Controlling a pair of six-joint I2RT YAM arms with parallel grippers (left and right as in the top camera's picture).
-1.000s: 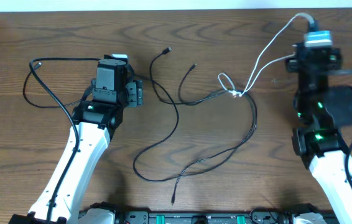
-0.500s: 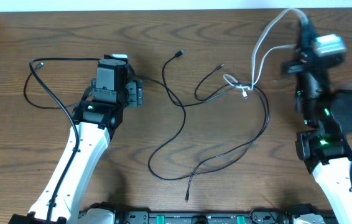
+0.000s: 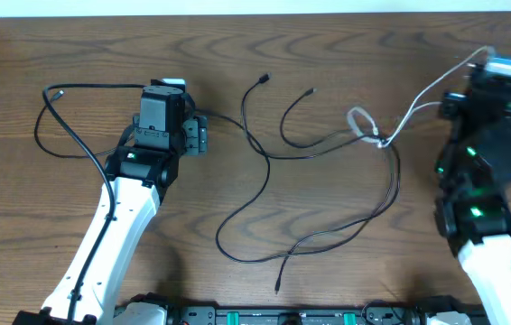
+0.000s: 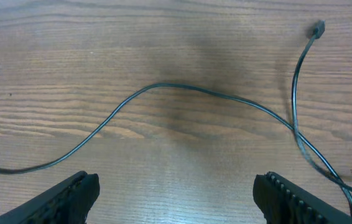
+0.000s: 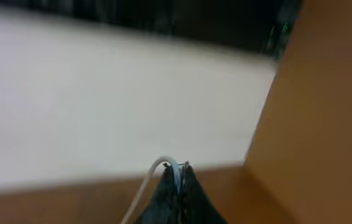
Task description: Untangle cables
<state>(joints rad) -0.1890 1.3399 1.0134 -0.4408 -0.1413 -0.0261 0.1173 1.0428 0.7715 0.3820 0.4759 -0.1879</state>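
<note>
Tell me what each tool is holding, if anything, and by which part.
Right tool is shut on the white cable, at its far right part. Left tool is open above a black cable, holding nothing.

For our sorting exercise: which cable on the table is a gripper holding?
The white cable, pinched in the right gripper; the black cables all lie loose, unheld.
</note>
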